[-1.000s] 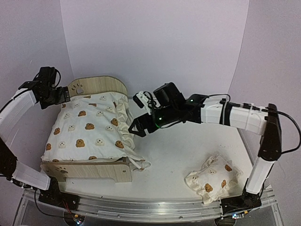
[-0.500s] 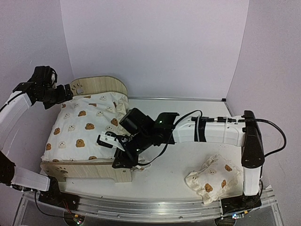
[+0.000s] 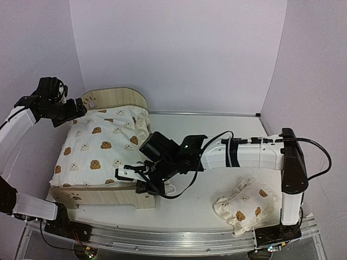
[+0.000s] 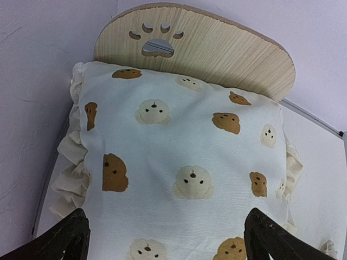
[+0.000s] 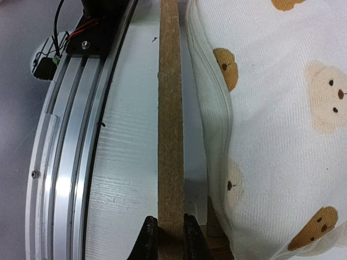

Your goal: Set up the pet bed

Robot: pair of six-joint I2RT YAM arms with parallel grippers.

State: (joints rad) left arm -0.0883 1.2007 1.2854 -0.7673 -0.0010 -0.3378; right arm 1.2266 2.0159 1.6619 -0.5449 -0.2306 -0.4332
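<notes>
The pet bed (image 3: 116, 97) stands at the left, its paw-print headboard (image 4: 217, 51) at the back and its low footboard (image 3: 103, 197) nearest the arms. A cream bear-print cushion (image 3: 100, 146) fills it and hides the base. My right gripper (image 3: 142, 184) is at the footboard's right end. In the right wrist view, the right gripper (image 5: 170, 238) is shut on the footboard's top edge (image 5: 170, 108), one finger on each face. My left gripper (image 3: 76, 108) hovers by the headboard's left side. The left gripper (image 4: 168, 238) is open over the cushion (image 4: 184, 141), holding nothing.
A small cream bear-print pillow (image 3: 244, 206) lies on the table at the front right. The metal base rail (image 5: 70, 135) runs just in front of the footboard. Purple walls close in on the left, back and right. The cushion's ruffle and ties hang over the bed's right side.
My right arm swung from mid-table down and left to the footboard's right end, and its jaws closed on the board. The left arm barely shifted.
</notes>
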